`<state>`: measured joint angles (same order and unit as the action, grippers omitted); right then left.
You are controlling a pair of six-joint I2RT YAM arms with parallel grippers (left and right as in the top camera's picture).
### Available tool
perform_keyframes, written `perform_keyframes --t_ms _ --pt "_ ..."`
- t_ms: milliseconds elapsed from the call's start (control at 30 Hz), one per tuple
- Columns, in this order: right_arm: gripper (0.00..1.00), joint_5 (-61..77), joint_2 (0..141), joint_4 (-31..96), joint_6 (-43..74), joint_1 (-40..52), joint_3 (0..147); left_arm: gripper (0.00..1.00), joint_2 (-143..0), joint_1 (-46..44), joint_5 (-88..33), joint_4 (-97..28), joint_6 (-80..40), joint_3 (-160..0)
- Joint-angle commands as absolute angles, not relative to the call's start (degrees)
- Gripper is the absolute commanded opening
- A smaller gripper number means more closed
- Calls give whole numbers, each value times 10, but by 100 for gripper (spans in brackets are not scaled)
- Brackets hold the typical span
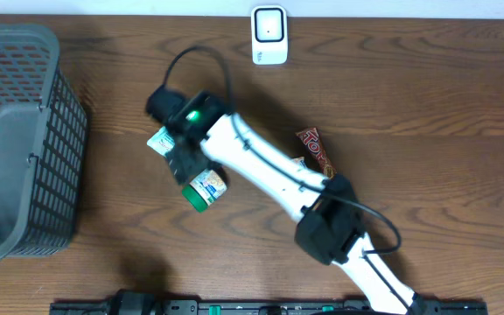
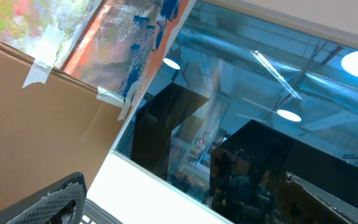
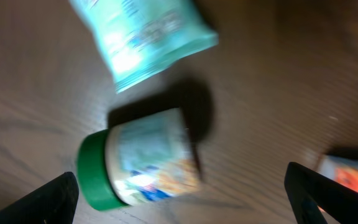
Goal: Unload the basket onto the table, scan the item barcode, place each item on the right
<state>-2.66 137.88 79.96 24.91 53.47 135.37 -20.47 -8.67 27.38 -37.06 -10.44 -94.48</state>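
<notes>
A small jar (image 1: 206, 188) with a green lid lies on its side on the wooden table. In the right wrist view the jar (image 3: 145, 165) is blurred, just ahead of the gap between my fingers. A teal packet (image 1: 159, 140) lies beside it, farther ahead in that view (image 3: 145, 37). My right gripper (image 1: 185, 162) hovers over both, open (image 3: 188, 202), holding nothing. The white scanner (image 1: 269, 35) stands at the table's far edge. My left gripper (image 2: 185, 208) is open and empty, pointing up at a window and ceiling lights.
A dark mesh basket (image 1: 16, 140) stands at the left edge of the table. A red-brown snack bar (image 1: 316, 150) lies right of the right arm, and a small orange packet shows at the right wrist view's edge (image 3: 353, 171). The right arm crosses the table diagonally from the bottom right.
</notes>
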Motion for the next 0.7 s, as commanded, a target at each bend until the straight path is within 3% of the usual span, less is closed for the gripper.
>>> perform_keyframes --t_ms 0,200,667 --pt "99 -57 1391 799 189 557 1360 98 -204 -84 277 -368 -97 -946" --pt "99 -57 1393 824 95 571 1360 98 -204 -84 277 -368 -97 -946" --pt "99 -9 1400 807 32 567 1360 98 -204 -84 277 -368 -97 -946"
